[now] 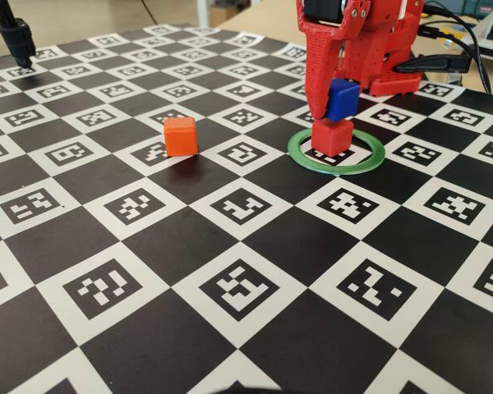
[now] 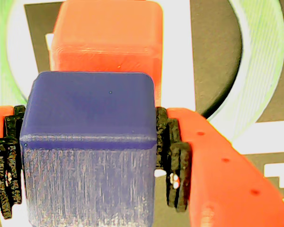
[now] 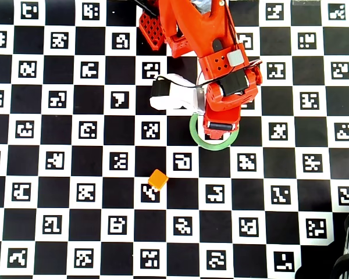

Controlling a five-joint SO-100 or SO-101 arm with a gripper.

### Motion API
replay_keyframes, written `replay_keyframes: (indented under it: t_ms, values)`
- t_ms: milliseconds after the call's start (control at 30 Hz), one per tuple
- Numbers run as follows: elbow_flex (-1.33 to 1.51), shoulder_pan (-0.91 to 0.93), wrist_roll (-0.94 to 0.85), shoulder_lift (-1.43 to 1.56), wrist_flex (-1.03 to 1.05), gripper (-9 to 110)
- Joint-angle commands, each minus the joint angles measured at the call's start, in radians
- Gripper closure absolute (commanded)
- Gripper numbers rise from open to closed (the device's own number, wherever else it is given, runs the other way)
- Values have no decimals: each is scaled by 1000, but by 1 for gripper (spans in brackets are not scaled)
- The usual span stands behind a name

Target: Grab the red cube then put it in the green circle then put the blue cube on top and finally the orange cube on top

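The red cube (image 1: 332, 136) sits inside the green circle (image 1: 300, 154) on the checkered board (image 1: 230, 271). Just above it hangs the blue cube (image 1: 342, 98), clamped between the gripper (image 1: 335, 105) fingers (image 2: 174, 156) (the wrist view shows both pads pressed against its sides), slightly offset from the red one. The orange cube (image 1: 181, 136) lies well apart, to the left in the fixed view.
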Motion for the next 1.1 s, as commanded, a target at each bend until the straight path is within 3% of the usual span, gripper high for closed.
replay_keyframes:
  t_ms: [0,1067]
  values:
    - [-77,12,-9,8,-14,96]
    - [-34,23,-32,26,3,96]
